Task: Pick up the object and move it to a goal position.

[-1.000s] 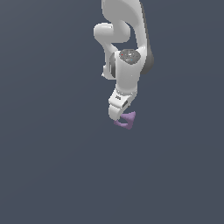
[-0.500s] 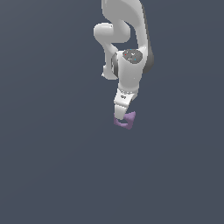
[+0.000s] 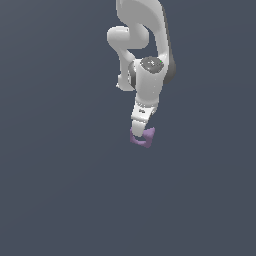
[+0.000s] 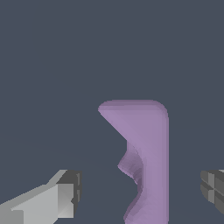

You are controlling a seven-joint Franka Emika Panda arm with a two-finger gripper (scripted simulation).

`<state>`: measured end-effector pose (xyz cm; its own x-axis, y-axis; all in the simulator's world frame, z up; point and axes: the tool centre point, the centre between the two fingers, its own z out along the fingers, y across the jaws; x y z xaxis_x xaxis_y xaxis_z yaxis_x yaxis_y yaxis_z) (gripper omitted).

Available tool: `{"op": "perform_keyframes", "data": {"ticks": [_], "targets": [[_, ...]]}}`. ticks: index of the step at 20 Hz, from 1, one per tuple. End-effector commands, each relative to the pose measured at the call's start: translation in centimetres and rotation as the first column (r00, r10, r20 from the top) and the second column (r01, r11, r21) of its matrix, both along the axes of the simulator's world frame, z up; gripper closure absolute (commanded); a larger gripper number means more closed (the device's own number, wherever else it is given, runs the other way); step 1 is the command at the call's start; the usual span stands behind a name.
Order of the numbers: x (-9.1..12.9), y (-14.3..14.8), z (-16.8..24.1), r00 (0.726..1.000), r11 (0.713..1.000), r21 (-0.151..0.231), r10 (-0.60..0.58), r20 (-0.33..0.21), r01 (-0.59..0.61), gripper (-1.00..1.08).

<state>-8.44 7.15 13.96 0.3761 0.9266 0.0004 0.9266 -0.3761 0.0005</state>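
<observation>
1. In the exterior view the tool covers the upper part of the purple object; its fingertips are too small to make out.
2. The arm runs off the exterior view's top edge.
3. In the wrist view the purple object is cut off by the picture's edge.
4. One finger is cropped at the wrist view's edge; the other runs out at the corner.
</observation>
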Motion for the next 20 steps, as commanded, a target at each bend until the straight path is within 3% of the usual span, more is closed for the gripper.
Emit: {"op": "perform_keyframes", "data": {"ticks": [1, 14, 15, 20], "targets": [[0.0, 0.0, -0.6, 1.0, 1.0, 0.0, 0.001, -0.001, -0.001, -0.92], [-0.1, 0.0, -4.8, 1.0, 1.0, 0.0, 0.005, -0.001, -0.005, -0.92], [-0.1, 0.0, -4.8, 1.0, 1.0, 0.0, 0.005, -0.001, -0.005, 1.08], [-0.1, 0.0, -4.8, 1.0, 1.0, 0.0, 0.005, -0.001, -0.005, 1.08]]}}
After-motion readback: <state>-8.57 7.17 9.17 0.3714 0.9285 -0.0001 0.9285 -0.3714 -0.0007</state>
